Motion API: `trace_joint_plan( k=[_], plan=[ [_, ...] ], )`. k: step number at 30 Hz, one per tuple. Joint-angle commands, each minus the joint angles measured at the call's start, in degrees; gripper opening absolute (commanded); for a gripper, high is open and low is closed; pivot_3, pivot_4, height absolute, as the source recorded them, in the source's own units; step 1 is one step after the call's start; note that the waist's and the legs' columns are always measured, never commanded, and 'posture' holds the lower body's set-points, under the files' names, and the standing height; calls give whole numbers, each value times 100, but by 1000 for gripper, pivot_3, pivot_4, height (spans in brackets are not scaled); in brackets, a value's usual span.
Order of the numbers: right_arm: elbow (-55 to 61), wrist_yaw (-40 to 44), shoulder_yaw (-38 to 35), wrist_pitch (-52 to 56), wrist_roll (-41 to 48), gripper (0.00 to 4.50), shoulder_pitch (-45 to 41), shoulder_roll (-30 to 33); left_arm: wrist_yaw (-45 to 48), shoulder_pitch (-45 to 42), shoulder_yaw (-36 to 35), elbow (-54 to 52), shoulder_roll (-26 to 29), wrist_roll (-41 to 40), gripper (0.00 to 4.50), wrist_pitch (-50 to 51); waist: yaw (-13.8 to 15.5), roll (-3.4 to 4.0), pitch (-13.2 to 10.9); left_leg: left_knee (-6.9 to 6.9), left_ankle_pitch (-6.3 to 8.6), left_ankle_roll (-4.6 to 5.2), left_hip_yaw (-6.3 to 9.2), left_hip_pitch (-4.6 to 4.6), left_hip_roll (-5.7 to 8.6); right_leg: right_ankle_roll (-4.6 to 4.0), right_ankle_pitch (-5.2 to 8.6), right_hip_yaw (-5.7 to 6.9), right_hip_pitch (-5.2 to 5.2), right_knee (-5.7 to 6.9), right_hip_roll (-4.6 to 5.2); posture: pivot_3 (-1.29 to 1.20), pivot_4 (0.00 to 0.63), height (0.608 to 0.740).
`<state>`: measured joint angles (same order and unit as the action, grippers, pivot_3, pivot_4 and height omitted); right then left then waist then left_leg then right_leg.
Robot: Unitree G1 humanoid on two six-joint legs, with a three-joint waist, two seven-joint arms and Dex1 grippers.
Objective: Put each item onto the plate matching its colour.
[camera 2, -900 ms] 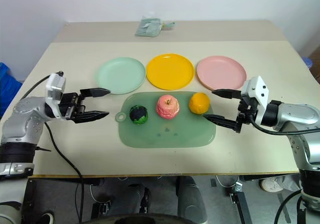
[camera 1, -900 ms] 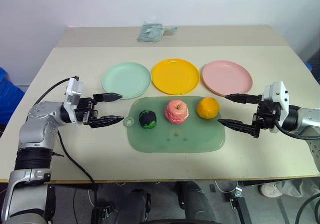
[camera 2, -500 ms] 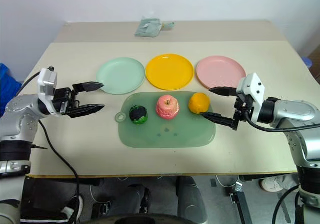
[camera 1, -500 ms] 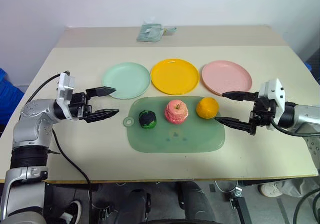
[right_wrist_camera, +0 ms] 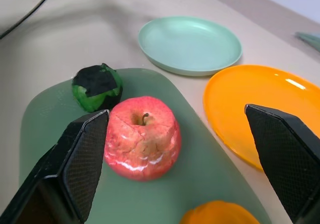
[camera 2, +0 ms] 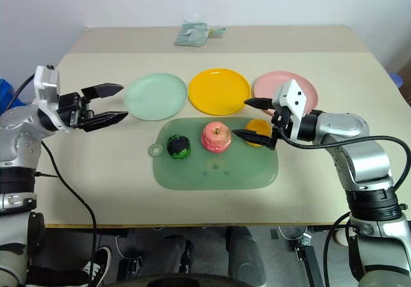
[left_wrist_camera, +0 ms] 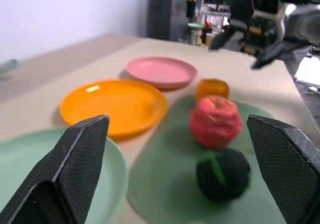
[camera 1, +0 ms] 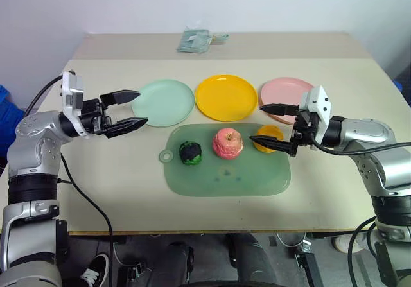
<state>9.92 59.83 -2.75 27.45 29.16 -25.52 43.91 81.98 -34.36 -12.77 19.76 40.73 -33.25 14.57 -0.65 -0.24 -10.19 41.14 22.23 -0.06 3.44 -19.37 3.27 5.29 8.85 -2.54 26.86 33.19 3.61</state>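
Note:
On the translucent green board (camera 1: pixel 225 174) lie a dark green-black bumpy lump (camera 1: pixel 190 153), a pink apple (camera 1: pixel 227 143) and an orange (camera 1: pixel 270 133) in a row. Behind the board stand the mint green plate (camera 1: pixel 168 101), the yellow plate (camera 1: pixel 226 97) and the pink plate (camera 1: pixel 282 92), all bare. My right gripper (camera 1: pixel 257 123) is open and hovers over the orange, its fingers straddling it and pointing at the apple. The orange (right_wrist_camera: pixel 220 215) sits low between those fingers in the right wrist view. My left gripper (camera 1: pixel 140 108) is open, in the air at the mint plate's left rim.
A folded grey-green cloth (camera 1: pixel 196 41) lies at the table's far edge. A black cable hangs from my left arm over the table's left side. Bare tabletop lies in front of the board and to its left.
My right gripper has swung left from beside the board to over the orange. My left gripper has drawn back and up from the board's left end to the mint plate's rim.

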Motion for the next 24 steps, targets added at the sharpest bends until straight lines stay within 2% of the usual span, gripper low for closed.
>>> trace_joint_plan(
  k=[1,8,17,19,24],
  plan=[
    [397,11,-95,134,175,4427,-9,56,-28,4,92,-245,-105,-60,4500,89,-3,0,0,0,1,1,-1,-1,1,0,0,-1,0,-1,1,0,150,740],
    [872,-270,-148,898,607,4427,-47,-3,69,-99,700,-363,-514,91,4500,357,-1,0,0,2,0,0,1,2,-1,0,0,-1,0,4,-1,0,150,740],
    [1109,-464,-242,872,535,4427,164,44,274,-135,1493,-9,-1009,910,4500,-792,16,0,0,2,0,0,-1,1,1,0,0,-1,-2,1,0,0,150,740],
    [1115,-488,-250,843,501,4427,189,68,171,-77,1646,177,-1083,1267,4500,-1323,11,0,0,3,0,0,-2,0,2,0,0,-1,-3,1,1,0,150,740],
    [1097,-585,-236,783,389,4427,212,112,-45,-30,1710,527,-1335,1551,4500,-1981,6,0,0,1,0,0,-2,3,-1,0,0,-2,-1,1,-1,0,150,740]
  ],
)
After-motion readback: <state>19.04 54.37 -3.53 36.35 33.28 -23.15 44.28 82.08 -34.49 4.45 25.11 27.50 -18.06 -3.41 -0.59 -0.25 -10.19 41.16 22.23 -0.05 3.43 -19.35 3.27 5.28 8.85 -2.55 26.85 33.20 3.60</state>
